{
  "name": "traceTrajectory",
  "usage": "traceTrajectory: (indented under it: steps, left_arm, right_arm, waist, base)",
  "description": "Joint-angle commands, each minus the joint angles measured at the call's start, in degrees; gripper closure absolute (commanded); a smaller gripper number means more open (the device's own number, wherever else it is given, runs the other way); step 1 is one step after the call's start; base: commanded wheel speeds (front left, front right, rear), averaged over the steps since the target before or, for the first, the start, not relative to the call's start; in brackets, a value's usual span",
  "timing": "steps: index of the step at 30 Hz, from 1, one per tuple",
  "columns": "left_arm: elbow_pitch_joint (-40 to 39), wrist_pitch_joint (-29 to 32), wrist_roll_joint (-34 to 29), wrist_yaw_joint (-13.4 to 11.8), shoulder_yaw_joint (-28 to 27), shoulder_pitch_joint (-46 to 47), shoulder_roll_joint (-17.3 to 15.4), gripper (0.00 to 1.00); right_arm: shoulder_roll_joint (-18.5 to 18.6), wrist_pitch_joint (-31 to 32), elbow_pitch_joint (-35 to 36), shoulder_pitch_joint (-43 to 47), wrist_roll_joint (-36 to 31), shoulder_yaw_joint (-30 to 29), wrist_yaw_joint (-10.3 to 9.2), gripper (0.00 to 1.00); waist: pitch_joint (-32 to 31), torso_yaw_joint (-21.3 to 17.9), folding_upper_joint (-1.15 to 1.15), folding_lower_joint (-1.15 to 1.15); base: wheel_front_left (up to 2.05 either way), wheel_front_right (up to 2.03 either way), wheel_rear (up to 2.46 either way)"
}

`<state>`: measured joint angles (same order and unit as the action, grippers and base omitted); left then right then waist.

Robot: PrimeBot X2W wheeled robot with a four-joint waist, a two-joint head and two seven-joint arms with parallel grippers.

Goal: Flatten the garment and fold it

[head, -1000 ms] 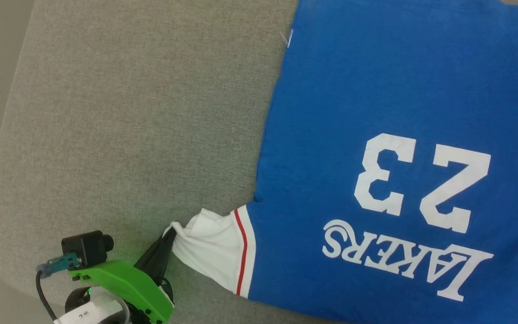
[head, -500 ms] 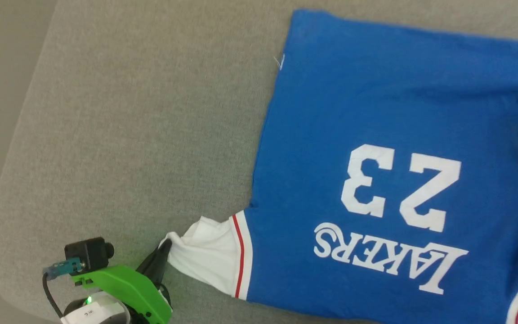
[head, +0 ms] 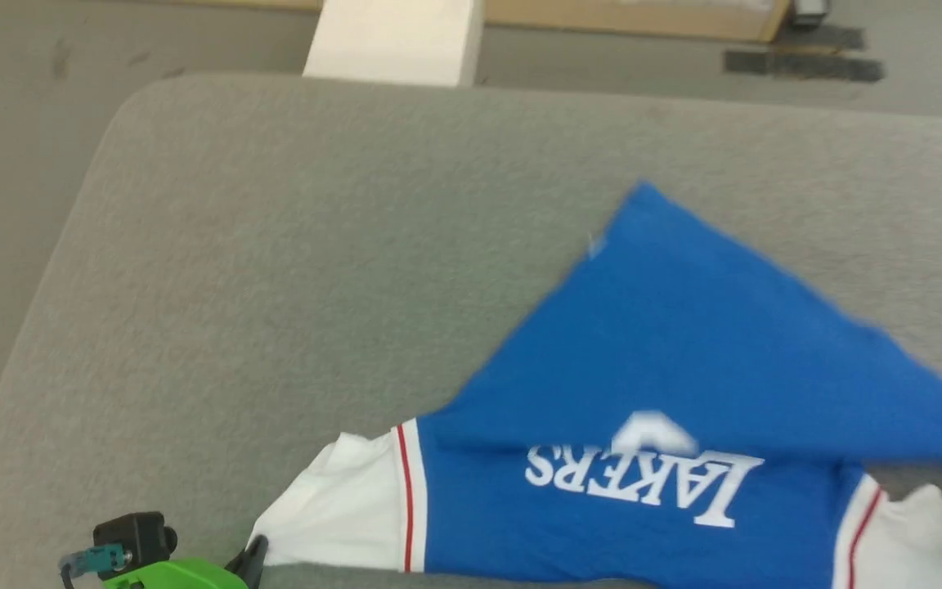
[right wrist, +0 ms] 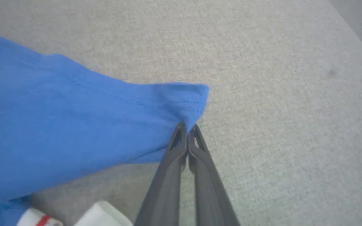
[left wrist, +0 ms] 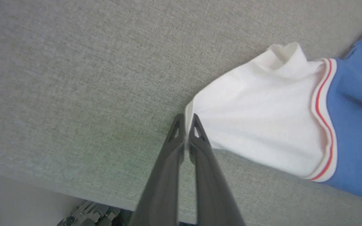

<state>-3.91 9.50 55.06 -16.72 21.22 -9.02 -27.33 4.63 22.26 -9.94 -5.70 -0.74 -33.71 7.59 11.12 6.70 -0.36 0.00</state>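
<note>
Soft, light and limp, the garment (head: 684,360) drapes over the grey worktop (head: 275,245) between the left end effector (left wrist: 186,118), clamped on its white sleeve edge, and the right end effector (right wrist: 187,127), clamped on a blue hem corner, edges likely to hold best without slipping.

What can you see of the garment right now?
The garment is a soft royal-blue jersey with white sleeve ends edged by thin red stripes and white LAKERS lettering, upside down in the head view. It lies on the grey fabric surface, its blue body doubled over toward the lettering. The left gripper pinches a white sleeve edge; the right gripper pinches a blue hem corner.
</note>
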Motion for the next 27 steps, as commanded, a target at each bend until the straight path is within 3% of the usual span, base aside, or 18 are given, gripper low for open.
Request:
traceTrajectory:
  steps: [1,8,15,16,17,18,24,27]
  left_arm:
    - [-0.3,0.1,0.2,-0.3,-0.3,-0.5,-0.6,1.00]
    - [-1.5,0.5,0.3,-0.6,-0.1,-1.0,-0.9,1.00]
    - [-2.1,0.9,0.0,-0.9,-0.1,-0.7,-1.6,1.00]
    - [-2.2,1.1,0.0,-1.0,-0.1,-0.8,-1.8,1.00]
    - [-2.2,1.2,0.0,-1.0,-0.1,-0.8,-1.9,1.00]
    - [-2.2,1.2,0.0,-1.1,-0.1,-0.9,-2.0,1.00]
    - [-2.4,1.7,0.0,-1.4,0.2,-1.3,-2.1,1.00]
    - [-2.4,1.9,0.0,-1.3,0.6,-1.3,-2.0,1.00]
  right_arm:
    - [-0.3,2.0,1.2,1.7,0.3,-0.8,-0.10,1.00]
    - [-1.7,19.1,2.4,8.8,1.1,-2.2,-0.10,1.00]
    - [-1.7,22.6,-0.1,9.2,4.6,-1.0,-0.10,1.00]
    - [-1.7,21.1,0.0,9.1,4.4,-1.0,-0.10,0.71]
    - [-1.7,20.1,0.2,9.0,4.0,-1.0,-0.10,0.27]
    - [-1.7,19.1,0.7,9.0,3.6,-1.1,-0.10,0.00]
    - [-1.7,8.3,5.5,6.1,2.1,-1.1,-0.10,0.00]
    - [-1.1,0.1,7.3,3.6,2.8,3.7,-0.10,0.00]
  waist:
    - [-3.0,-3.4,0.36,0.00]
    - [-2.9,-4.7,0.36,0.00]
    - [-1.9,-5.0,0.36,0.00]
    - [-2.1,-4.9,0.36,0.00]
    - [-2.3,-4.8,0.36,0.00]
    - [-2.4,-4.8,0.36,0.00]
    - [-3.8,-4.4,0.36,0.00]
    - [-4.2,-4.2,0.36,0.00]
  base:
    - [0.00,0.00,0.00]
    - [0.00,0.00,0.00]
    - [0.00,0.00,0.00]
    - [0.00,0.00,0.00]
    - [0.00,0.00,0.00]
    - [0.00,0.00,0.00]
    - [0.00,0.00,0.00]
    - [0.00,0.00,0.00]
